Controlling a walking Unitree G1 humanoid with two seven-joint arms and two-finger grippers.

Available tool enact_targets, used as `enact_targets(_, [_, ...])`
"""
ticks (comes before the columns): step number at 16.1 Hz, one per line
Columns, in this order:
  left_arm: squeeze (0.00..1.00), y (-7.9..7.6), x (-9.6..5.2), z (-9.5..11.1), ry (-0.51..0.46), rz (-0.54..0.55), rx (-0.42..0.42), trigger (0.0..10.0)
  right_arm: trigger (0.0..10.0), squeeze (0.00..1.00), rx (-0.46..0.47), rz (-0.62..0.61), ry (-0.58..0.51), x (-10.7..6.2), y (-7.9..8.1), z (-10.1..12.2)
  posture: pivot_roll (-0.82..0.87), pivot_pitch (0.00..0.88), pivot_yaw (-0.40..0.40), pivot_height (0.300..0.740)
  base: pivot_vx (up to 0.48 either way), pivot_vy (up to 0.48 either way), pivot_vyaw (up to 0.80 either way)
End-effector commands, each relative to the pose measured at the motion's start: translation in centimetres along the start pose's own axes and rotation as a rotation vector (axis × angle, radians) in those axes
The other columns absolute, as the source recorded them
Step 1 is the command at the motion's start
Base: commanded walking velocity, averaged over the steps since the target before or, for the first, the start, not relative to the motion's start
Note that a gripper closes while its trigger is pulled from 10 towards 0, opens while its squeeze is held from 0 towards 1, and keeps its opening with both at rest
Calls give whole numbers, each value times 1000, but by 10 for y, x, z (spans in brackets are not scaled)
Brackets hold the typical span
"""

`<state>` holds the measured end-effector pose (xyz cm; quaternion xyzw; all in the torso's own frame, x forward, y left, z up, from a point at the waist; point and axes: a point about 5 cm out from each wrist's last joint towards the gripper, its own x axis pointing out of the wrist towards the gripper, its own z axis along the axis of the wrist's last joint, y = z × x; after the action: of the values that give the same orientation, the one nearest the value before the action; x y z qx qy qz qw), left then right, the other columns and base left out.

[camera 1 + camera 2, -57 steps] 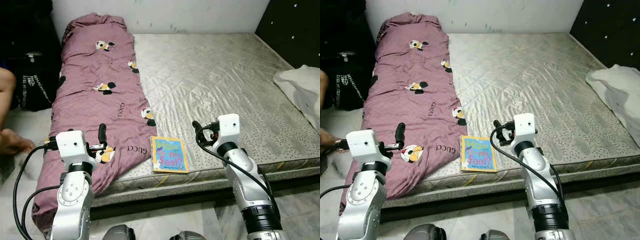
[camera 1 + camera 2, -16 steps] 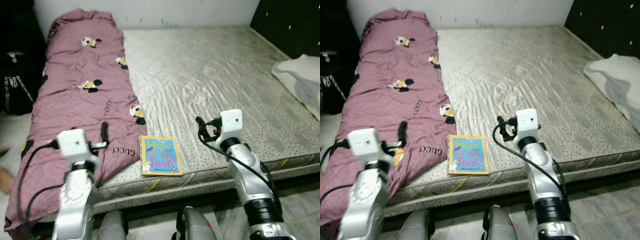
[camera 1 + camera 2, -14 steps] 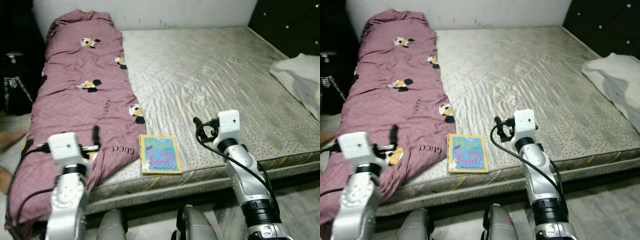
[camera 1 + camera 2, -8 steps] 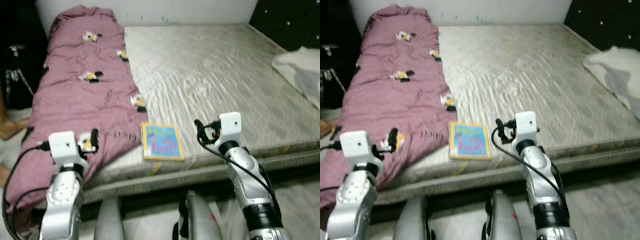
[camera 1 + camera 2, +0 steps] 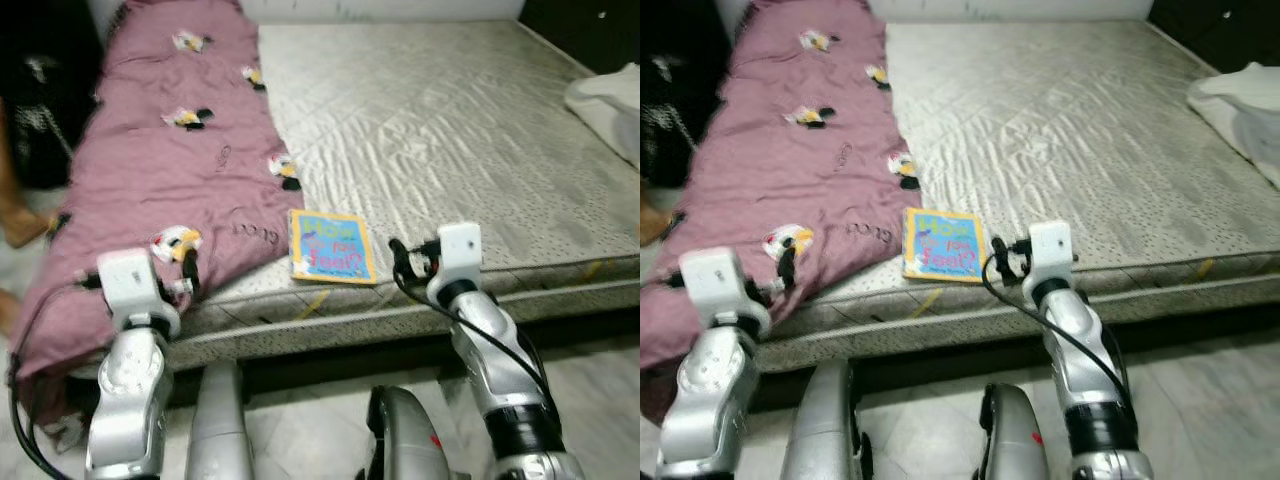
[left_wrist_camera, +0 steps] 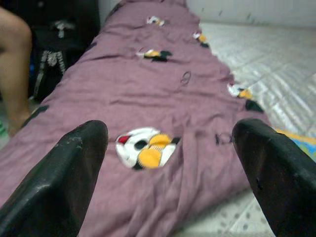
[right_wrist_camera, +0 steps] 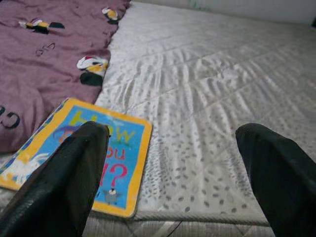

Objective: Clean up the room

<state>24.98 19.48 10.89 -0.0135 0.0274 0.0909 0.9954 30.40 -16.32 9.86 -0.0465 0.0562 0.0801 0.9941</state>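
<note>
Closest to me, the robot's two silver arms reach forward over the near edge of a bed. The right claw [image 7: 168, 168] hangs just at the mattress edge with its two black fingers [image 7: 59, 177] spread wide apart and nothing between them. Just beside it, towards the robot's left and a little further onto the bed, lies a thin picture book with a blue cover, yellow border and coloured lettering [image 5: 331, 246]; it rests flat on the grey quilted mattress [image 5: 450, 130], apart from the claw's fingers, and from the right wrist camera one finger overlaps the book's near corner without my being able to tell whether it touches. The left claw [image 6: 173, 173] sits over the near left part of the bed, its fingers [image 6: 54, 177] also held wide apart and empty. Directly ahead of that claw is a long mauve blanket printed with cartoon ducks and dark lettering [image 5: 170, 170], one duck print [image 6: 147, 148] lying just in front of the gap between the fingers. The blanket runs along the bed's left side away from the claw and droops over the near corner towards the floor. Its right edge comes close to the book. Beyond the left claw and off the bed, a person's bare leg [image 6: 17, 69] stands beside a dark bag [image 6: 59, 44]. Far past the right claw, at the bed's far right side, lies a rumpled white cloth [image 5: 610, 100].
</note>
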Motion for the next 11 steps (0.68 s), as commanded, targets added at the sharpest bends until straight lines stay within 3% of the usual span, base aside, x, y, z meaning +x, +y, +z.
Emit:
enact_targets(1, [0, 2, 0, 2, -12, 2, -19, 10000, 10000, 0, -8, -12, 7, 1, -4, 0, -2, 36, -31, 577, 0, 0, 0])
enact_targets(5, [0, 1, 3, 6, -35, -11, -39, 10000, 10000, 0, -13, -14, -1, 2, -4, 2, -6, 36, -32, 577, 0, 0, 0])
enact_targets(11, [0, -3, 4, 7, -41, -24, -51, 10000, 10000, 0, -24, -10, -9, 3, -5, 4, -8, 33, -35, 577, 299, 0, 0])
